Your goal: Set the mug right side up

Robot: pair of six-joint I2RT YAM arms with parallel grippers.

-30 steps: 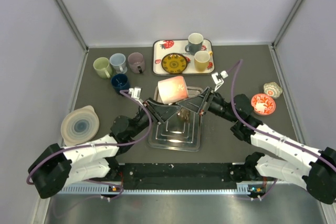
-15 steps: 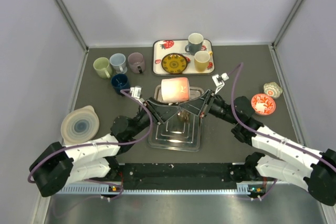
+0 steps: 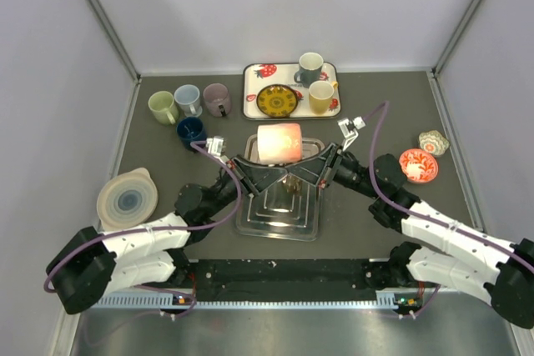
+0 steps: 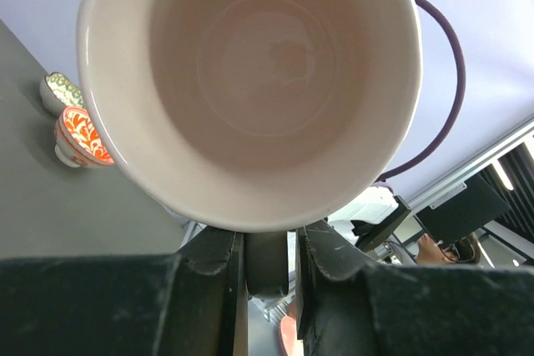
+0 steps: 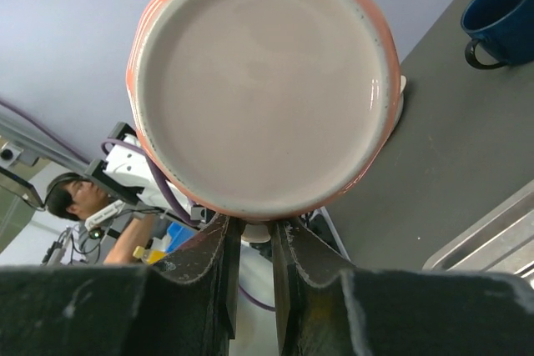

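Note:
A pink-orange mug (image 3: pixel 279 142) lies on its side in the air above the metal tray (image 3: pixel 279 214), mouth facing left. Its handle hangs down between both grippers. My left gripper (image 3: pixel 274 174) is shut on the handle; the left wrist view looks into the pale inside of the mug (image 4: pixel 250 81), with the handle (image 4: pixel 269 260) between my left gripper's (image 4: pixel 267 266) fingers. My right gripper (image 3: pixel 304 174) is shut on the same handle from the other side; the right wrist view shows the mug's flat base (image 5: pixel 259 81) above my right gripper (image 5: pixel 256 248).
A strawberry-print tray (image 3: pixel 250 93) at the back holds two mugs and a yellow plate. Three mugs and a blue mug (image 3: pixel 191 131) stand back left. A pale lidded dish (image 3: pixel 127 199) lies left. An orange bowl (image 3: pixel 417 165) and a small patterned bowl (image 3: pixel 433 142) sit right.
The mug has turned from tilted to level and shifted slightly right. My left gripper has closed on its handle; my right gripper has stayed shut on it.

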